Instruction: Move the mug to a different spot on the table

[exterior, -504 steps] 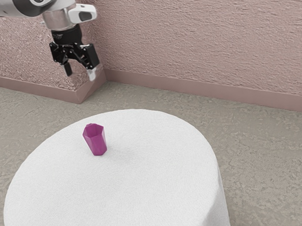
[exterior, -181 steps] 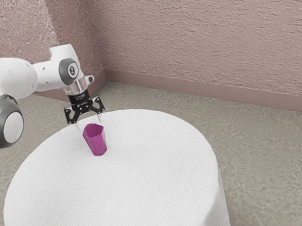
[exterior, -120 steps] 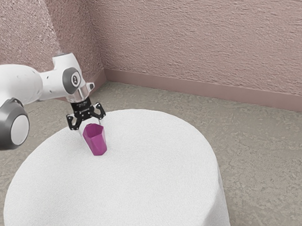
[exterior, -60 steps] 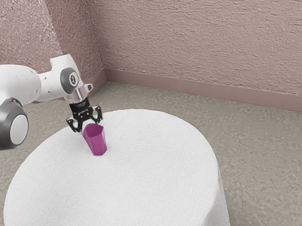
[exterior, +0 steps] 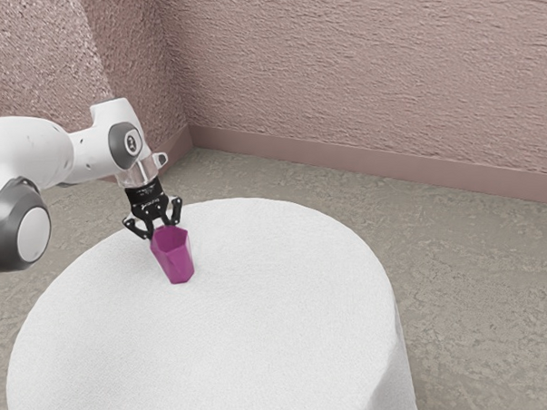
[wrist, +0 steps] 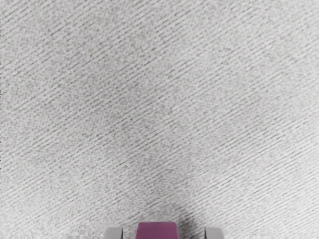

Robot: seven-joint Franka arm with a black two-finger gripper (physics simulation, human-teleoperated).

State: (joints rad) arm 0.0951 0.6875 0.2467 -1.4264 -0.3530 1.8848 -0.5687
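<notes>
light: bright, even | shadows: soft, faint patch beside mug on white table | walls: evenly lit

Nothing could be read. The mug and the white surface had no words or numbers. A tiny dark mark sat on the arm's round joint cap, too small to make out.

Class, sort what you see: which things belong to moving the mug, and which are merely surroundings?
Part of the job: purple mug; black tool, open over the mug's rim; white round table.
Merely surroundings: pink wall; floor.
</notes>
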